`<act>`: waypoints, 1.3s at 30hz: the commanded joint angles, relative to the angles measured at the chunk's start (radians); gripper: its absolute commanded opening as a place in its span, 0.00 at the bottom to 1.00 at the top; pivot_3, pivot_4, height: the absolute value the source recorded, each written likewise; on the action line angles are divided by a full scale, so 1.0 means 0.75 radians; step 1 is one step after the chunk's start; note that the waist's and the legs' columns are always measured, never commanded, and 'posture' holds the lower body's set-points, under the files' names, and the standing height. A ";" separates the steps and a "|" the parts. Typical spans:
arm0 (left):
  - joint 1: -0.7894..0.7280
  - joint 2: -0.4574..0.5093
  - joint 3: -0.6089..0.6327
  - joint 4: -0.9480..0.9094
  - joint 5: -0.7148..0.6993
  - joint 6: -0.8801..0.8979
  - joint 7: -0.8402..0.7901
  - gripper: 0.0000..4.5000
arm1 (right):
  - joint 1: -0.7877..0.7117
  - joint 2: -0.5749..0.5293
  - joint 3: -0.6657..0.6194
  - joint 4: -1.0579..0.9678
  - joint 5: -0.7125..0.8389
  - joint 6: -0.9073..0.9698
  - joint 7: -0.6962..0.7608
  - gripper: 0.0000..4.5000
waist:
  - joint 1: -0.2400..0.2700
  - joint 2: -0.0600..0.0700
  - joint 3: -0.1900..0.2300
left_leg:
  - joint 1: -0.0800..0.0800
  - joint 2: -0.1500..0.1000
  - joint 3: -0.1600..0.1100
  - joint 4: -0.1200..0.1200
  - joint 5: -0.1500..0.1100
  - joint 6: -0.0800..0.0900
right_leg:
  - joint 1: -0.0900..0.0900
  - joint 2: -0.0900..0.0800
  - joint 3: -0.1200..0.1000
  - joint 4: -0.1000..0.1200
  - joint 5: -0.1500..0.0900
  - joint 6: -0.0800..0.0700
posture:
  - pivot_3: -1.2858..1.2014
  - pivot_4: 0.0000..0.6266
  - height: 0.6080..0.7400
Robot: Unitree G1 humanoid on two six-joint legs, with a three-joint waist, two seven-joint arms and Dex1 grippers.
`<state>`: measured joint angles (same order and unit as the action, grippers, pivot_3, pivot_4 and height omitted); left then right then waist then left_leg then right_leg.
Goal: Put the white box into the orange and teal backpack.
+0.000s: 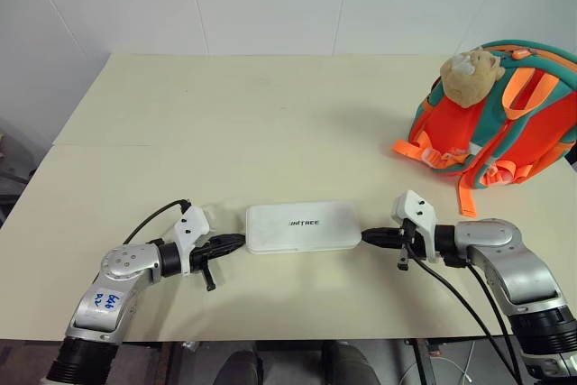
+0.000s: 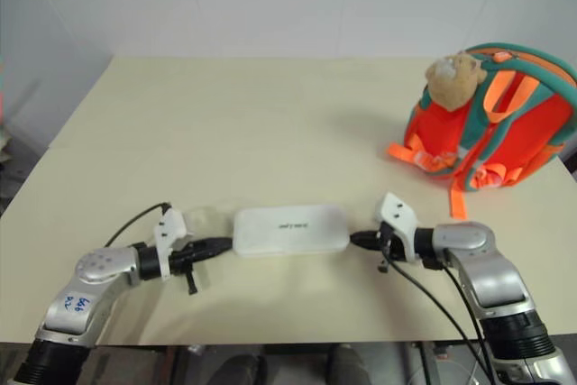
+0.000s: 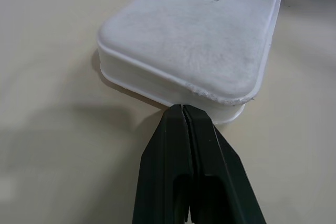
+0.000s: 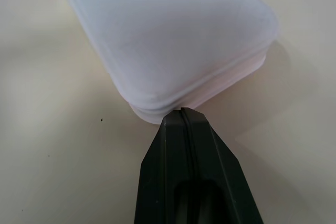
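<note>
Black fingers pressed together, both grippers are clenched on nothing: the left gripper (image 1: 236,241) has its tips at the box's (image 1: 303,226) left end, the right gripper (image 1: 370,236) at its right end, each touching or just short of the rim. The box lies flat near the table's (image 1: 225,114) front edge, long axis running left to right, lettering up. It looks stiff, light and smooth, likely slippery; squeezing the two short ends between the closed tips seems the workable hold. The backpack (image 1: 532,123) sits well apart at the far right.
</note>
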<state>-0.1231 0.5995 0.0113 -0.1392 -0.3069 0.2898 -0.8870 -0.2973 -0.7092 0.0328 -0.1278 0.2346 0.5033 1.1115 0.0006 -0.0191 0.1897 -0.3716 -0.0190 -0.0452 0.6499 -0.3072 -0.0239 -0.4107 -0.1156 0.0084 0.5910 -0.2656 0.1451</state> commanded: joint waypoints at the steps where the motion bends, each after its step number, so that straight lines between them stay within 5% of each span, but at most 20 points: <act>1: -0.008 -0.009 -0.023 -0.062 -0.013 -0.019 -0.015 0.01 | 0.006 -0.013 0.015 -0.088 0.072 0.023 0.034 0.03 | 0.000 0.000 0.000 | 0.000 0.000 0.000 0.000 0.000 0.000 | 0.000 0.000 0.000 0.000 0.000 0.000 | 0.52 0.24 1.00; 11: -0.050 0.128 0.129 0.015 -0.097 0.073 -0.075 0.01 | -0.066 -0.160 -0.041 -0.028 0.152 0.209 0.094 0.03 | -0.003 0.000 0.000 | 0.000 0.000 0.000 0.000 0.000 0.000 | 0.000 0.000 0.000 0.000 0.000 0.000 | 0.52 0.24 1.00; 12: -0.053 0.146 0.144 0.015 -0.136 0.132 -0.097 0.09 | -0.079 -0.172 -0.050 -0.021 0.170 0.236 0.098 0.18 | -0.005 0.000 0.000 | 0.000 0.000 0.000 0.000 0.000 0.000 | 0.000 0.000 0.000 0.000 0.000 0.000 | 0.52 0.24 1.00; 24: -0.285 0.356 0.111 0.162 -0.469 0.796 -0.356 0.84 | -0.201 -0.291 -0.041 0.045 0.324 0.403 0.239 1.00 | -0.001 0.000 0.000 | -0.001 0.000 -0.001 0.000 -0.001 0.001 | 0.000 0.001 -0.002 0.000 -0.001 -0.001 | 0.52 0.24 1.00; 26: -0.369 0.362 0.086 0.243 -0.487 0.885 -0.389 0.99 | -0.220 -0.300 -0.045 0.037 0.364 0.458 0.253 1.00 | -0.003 0.000 0.000 | -0.001 0.000 -0.001 0.001 0.000 0.001 | 0.000 0.001 -0.002 0.001 -0.001 -0.001 | 0.52 0.24 1.00; 39: -0.632 0.311 -0.216 0.537 -0.450 1.198 -0.548 0.99 | -0.309 -0.303 -0.009 -0.056 0.512 0.717 0.200 1.00 | -0.004 0.000 0.000 | -0.005 0.000 0.000 0.000 0.000 0.001 | -0.004 0.002 -0.002 0.003 0.000 -0.001 | 0.52 0.24 1.00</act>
<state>-0.5831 0.8297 -0.1406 0.2581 -0.6501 1.1866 -1.2748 -0.5164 -0.9229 0.0337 -0.1321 0.5953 1.0309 1.2614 -0.0026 -0.0192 0.1898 -0.3759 -0.0188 -0.0455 0.6501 -0.3074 -0.0233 -0.4134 -0.1145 0.0070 0.5929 -0.2659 0.1447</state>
